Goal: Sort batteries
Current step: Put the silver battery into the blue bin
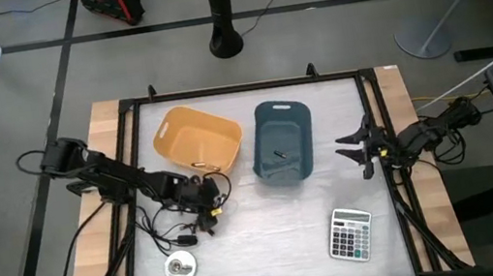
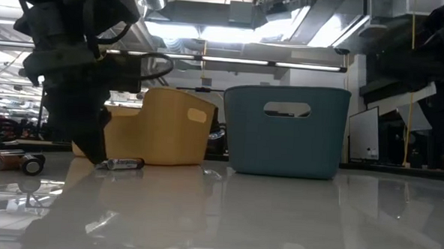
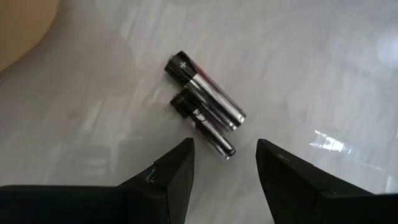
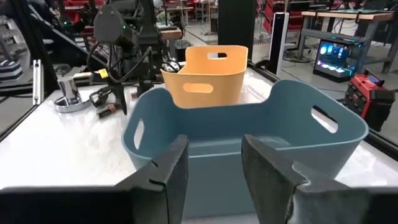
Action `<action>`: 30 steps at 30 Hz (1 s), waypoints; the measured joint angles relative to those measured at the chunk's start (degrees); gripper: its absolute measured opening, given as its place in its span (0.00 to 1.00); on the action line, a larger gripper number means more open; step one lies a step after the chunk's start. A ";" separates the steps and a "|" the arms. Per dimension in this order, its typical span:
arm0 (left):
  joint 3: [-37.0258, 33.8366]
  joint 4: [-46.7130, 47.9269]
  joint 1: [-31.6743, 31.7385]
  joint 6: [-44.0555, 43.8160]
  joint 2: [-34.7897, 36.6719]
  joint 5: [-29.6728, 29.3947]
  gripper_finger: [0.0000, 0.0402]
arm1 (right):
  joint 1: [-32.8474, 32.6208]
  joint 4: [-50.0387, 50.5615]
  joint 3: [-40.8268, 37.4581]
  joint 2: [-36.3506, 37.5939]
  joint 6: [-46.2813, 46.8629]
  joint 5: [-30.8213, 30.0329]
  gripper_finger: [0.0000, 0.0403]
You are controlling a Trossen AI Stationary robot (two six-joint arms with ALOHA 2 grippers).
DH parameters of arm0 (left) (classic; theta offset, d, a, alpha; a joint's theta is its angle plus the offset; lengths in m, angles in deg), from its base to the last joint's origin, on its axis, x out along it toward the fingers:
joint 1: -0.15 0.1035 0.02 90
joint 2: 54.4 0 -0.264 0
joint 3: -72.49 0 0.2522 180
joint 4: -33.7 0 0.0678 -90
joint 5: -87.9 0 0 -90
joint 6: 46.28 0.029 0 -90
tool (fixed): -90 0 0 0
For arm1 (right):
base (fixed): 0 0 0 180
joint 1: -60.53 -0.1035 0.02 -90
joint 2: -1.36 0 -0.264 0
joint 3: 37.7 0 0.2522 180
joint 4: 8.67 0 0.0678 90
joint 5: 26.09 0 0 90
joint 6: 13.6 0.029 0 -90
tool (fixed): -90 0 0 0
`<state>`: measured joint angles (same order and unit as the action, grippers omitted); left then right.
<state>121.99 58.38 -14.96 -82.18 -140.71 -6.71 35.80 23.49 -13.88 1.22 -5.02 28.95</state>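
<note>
Two batteries lie side by side on the white table in the left wrist view: a thicker one (image 3: 205, 90) with a plus mark and a thinner one (image 3: 204, 124). My left gripper (image 3: 224, 155) is open just above them, its fingertips on either side of the thinner battery's near end without touching it. From above, this gripper (image 1: 205, 203) is seen near the orange bin (image 1: 198, 140). A battery (image 1: 279, 156) lies in the blue bin (image 1: 281, 140). More batteries (image 2: 18, 161) lie at the left in the low view. My right gripper (image 4: 211, 162) waits open at the blue bin's right.
A thin black cable (image 1: 167, 226) tangles around the left gripper. A round silver disc (image 1: 181, 266) lies near the table's front left and a calculator (image 1: 350, 233) at its front right. The two bins stand side by side toward the far edge.
</note>
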 joint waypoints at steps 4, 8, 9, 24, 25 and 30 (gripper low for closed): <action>0.19 -0.07 -0.70 -0.10 -1.65 -2.20 0.41 | 0.00 -0.07 0.03 -0.08 0.04 0.02 0.36; 0.19 0.06 -0.79 0.16 -2.07 -4.50 0.41 | 0.00 -0.22 0.00 -0.09 0.10 0.59 0.36; 0.13 0.03 -0.79 0.40 -2.09 -4.81 0.41 | 0.00 -0.16 0.00 -0.09 0.13 0.87 0.36; 0.05 2.22 -0.72 3.52 -2.31 -7.66 0.15 | 0.00 -0.18 0.00 -0.09 0.09 3.72 0.36; 0.05 2.41 -0.70 3.50 -2.29 -7.68 0.13 | 0.00 -0.18 0.00 -0.09 0.09 3.72 0.36; -0.02 2.84 -0.70 3.71 -1.51 -7.47 0.03 | 0.00 -0.18 0.00 -0.09 0.07 3.74 0.36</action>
<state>121.97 61.22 -15.66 -78.47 -142.22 -14.19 35.80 23.31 -13.88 1.13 -4.95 32.69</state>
